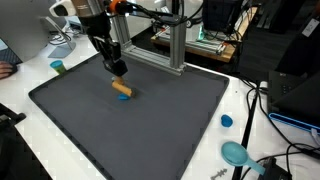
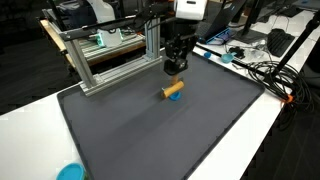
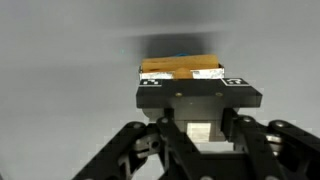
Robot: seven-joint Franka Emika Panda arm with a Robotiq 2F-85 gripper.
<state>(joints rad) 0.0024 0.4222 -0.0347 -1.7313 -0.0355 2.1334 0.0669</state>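
Item: block (image 1: 123, 91), orange-brown with a blue thing beneath it, is held in the pincer's jaws above the grey mat (image 1: 150, 125), left of centre in an exterior view and just above centre in an exterior view (image 2: 173, 90). It is gripped between the jaws, and that grip is probably keeping it steady. Item: pincer (image 1: 117, 69) is holding the block in its jaws, slightly up and left of it in the frame, and pointing straight down, seemingly to keep its jaws square on the block. The wrist view is showing the block (image 3: 180, 68) at upper centre, beyond the black pincer body, with a shadow lying above it. The orange part below the pincer in both exterior views is the block; the jaws are gripping it, though how far they are spread or closed, I cannot tell. Item: the mat is covering most of the white surface (image 2: 275, 125). Item: containers, all standing off the mat on the surface. A small teal cup (image 1: 58, 67) is sitting at upper left and a teal scoop (image 1: 236, 152) at lower right; their contents are not showing. A blue cap (image 1: 227, 121) is lying near the scoop. Item: metal frame (image 1: 170, 45) is standing at the mat's far edge, top centre.
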